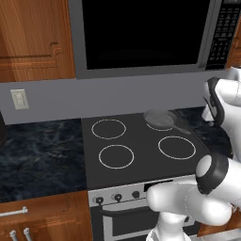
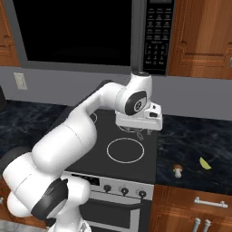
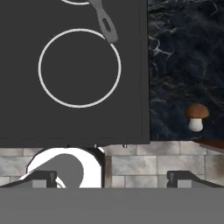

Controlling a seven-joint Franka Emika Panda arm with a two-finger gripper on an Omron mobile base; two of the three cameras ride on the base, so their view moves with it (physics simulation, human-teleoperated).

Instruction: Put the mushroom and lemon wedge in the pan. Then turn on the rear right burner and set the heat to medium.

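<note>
The grey pan (image 1: pixel 159 117) sits on the rear right burner (image 1: pixel 162 126), its dark handle (image 3: pixel 105 22) pointing toward the front right ring (image 3: pixel 79 68). The mushroom (image 2: pixel 177 170) stands on the dark counter right of the stove, near the front edge; the hand view has the mushroom (image 3: pixel 196 116) at its right. The yellow-green lemon wedge (image 2: pixel 205 163) lies a little further right. My gripper (image 2: pixel 137 132) hangs above the stove's right side, left of both pieces. It is open, its fingertips (image 3: pixel 39 178) wide apart and holding nothing.
Stove knobs (image 2: pixel 124 190) line the front panel below the glass. A microwave (image 2: pixel 86 31) hangs over the stove, flanked by wooden cabinets (image 2: pixel 201 36). Dark marble counter (image 1: pixel 42 150) runs along both sides. My own arm (image 2: pixel 68 140) crosses the stove's left half.
</note>
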